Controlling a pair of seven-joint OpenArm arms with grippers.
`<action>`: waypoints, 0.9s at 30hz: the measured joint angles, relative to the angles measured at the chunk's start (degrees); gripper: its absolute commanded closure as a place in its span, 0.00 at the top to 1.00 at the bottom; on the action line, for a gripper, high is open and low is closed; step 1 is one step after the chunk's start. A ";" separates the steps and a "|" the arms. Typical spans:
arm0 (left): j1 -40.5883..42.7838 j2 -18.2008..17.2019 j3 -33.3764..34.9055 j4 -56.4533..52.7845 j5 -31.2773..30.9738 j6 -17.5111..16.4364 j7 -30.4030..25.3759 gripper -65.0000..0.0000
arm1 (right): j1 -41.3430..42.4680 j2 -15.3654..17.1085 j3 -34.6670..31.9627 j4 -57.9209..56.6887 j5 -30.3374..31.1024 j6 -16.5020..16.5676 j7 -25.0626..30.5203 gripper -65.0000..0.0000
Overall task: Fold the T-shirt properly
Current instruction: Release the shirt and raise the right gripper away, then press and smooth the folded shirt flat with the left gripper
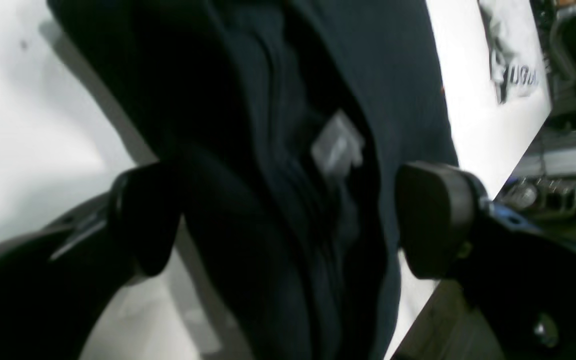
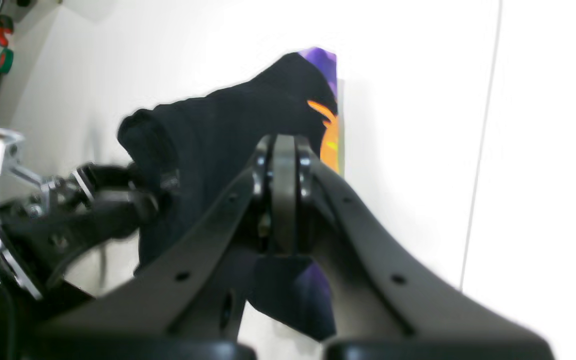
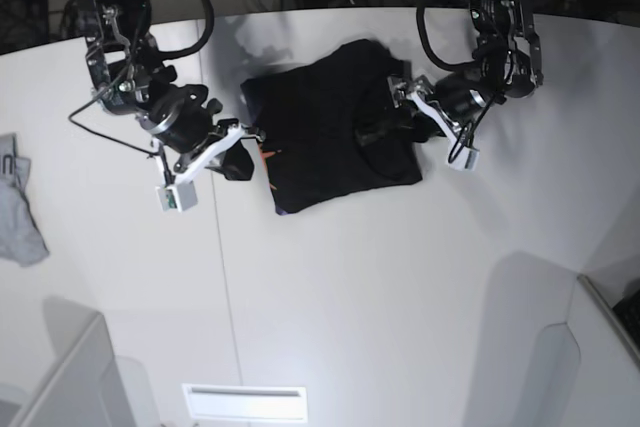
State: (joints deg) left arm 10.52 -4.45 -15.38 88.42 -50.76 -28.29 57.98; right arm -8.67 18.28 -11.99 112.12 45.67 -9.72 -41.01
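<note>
Nearest your lens in the left wrist view, the left gripper [image 1: 288, 220] stands with its two black pads [image 1: 435, 217] spread wide, and a bunched ridge of the T-shirt [image 1: 278, 150] runs up between them. You can see the pads on either side of the cloth, but whether either one touches it is hard to tell, since the frame is blurred. A small pale square label [image 1: 337, 148] sits on the dark fabric just past the pads. Beyond that, the white table [image 1: 28, 125] shows on both sides, and a light grey cloth [image 1: 510, 55] with dark lettering lies near its far edge.

Look at the right wrist view and you find the right gripper [image 2: 284, 200] with its fingers pressed together in the air above the T-shirt [image 2: 218, 140]; the purple and orange print [image 2: 329, 130] shows at the edge, and the other arm's gripper [image 2: 133, 195] is in the cloth at the far side.

From the base view, you see the T-shirt [image 3: 325, 127] lying as a rough dark square in the middle of the table [image 3: 380, 297], between the right gripper [image 3: 245, 137] at its one edge and the left gripper [image 3: 385, 127] over its other side. Far off by the table's edge lies a small grey cloth [image 3: 20, 215].
</note>
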 measured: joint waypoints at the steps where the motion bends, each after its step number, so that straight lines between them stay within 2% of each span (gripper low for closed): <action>1: 0.00 0.00 0.00 -0.11 -0.13 0.59 -0.33 1.00 | -0.07 0.00 0.00 0.00 -0.02 -0.02 -0.02 0.00; 4: -0.04 0.00 0.00 -0.11 -0.55 1.68 -0.31 1.00 | -0.09 -0.04 0.00 0.00 0.00 -0.02 0.13 0.00; 5: -0.17 -0.02 0.11 -0.11 -0.57 2.34 -0.31 0.92 | -0.09 -0.02 0.00 0.00 -0.02 0.00 0.13 0.00; 9: -0.52 -0.50 2.93 -0.33 1.05 3.52 0.35 0.42 | -0.09 -0.02 0.00 0.00 -0.02 0.00 0.11 0.00; 10: -0.46 -0.50 3.39 -0.55 1.46 4.02 0.72 0.32 | -0.09 -0.04 0.00 0.00 0.00 0.00 0.13 0.00; 14: -0.15 -0.66 3.50 -0.63 1.68 3.96 1.05 0.02 | -1.05 0.00 0.04 0.00 -0.02 -0.02 0.31 0.00; 18: -0.98 -2.38 6.23 1.18 8.33 4.13 0.98 0.00 | -2.60 1.20 0.70 0.00 0.48 0.22 0.44 0.00; 20: -2.08 -4.61 10.38 2.51 12.72 4.11 0.90 0.00 | -4.61 1.62 3.21 0.02 -0.07 0.31 2.27 0.00; 27: -6.62 -11.76 26.23 6.49 25.11 3.93 -0.24 0.00 | -11.61 1.60 13.27 0.00 0.00 0.20 3.28 0.00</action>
State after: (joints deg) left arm 3.90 -16.21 10.85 94.91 -25.65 -24.36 57.74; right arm -20.27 19.88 1.28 112.12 45.67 -9.52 -37.74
